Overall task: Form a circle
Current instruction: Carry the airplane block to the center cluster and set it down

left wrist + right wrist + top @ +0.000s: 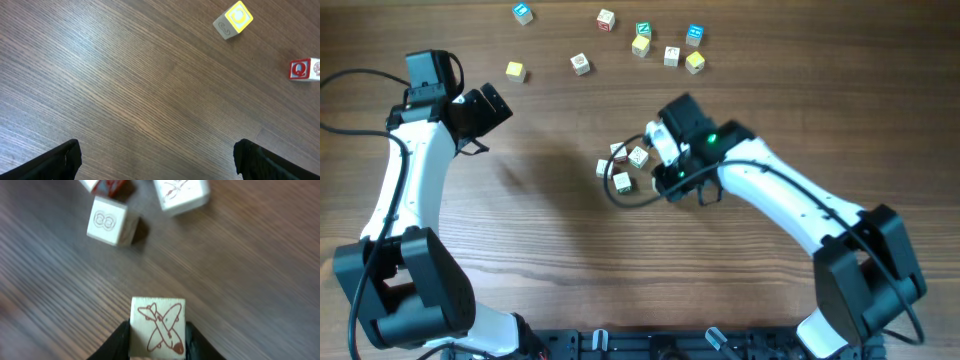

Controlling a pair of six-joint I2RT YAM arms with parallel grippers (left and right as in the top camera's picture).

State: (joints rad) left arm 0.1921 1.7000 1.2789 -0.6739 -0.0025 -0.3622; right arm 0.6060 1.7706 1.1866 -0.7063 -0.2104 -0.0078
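Observation:
Several small pale wooden cubes [638, 157] lie in a loose curved cluster at the table's middle, among them one at the left [603, 168] and one at the front [621, 182]. My right gripper [665, 178] sits just right of this cluster. In the right wrist view its fingers [191, 335] press both sides of a cube with a red airplane [157, 327]; this cube is hidden under the gripper in the overhead view. Beyond it lie a cube with a looped print [106, 221] and another pale cube [180, 192]. My left gripper [485, 110] hangs open over bare wood at the far left, holding nothing.
Loose cubes are scattered along the back: a blue one [523, 13], a red one [606, 19], yellow ones [695, 62] and others. The left wrist view shows a yellow cube [233, 19] and a red Q cube [302, 68]. A black cable [620, 200] loops in front of the cluster.

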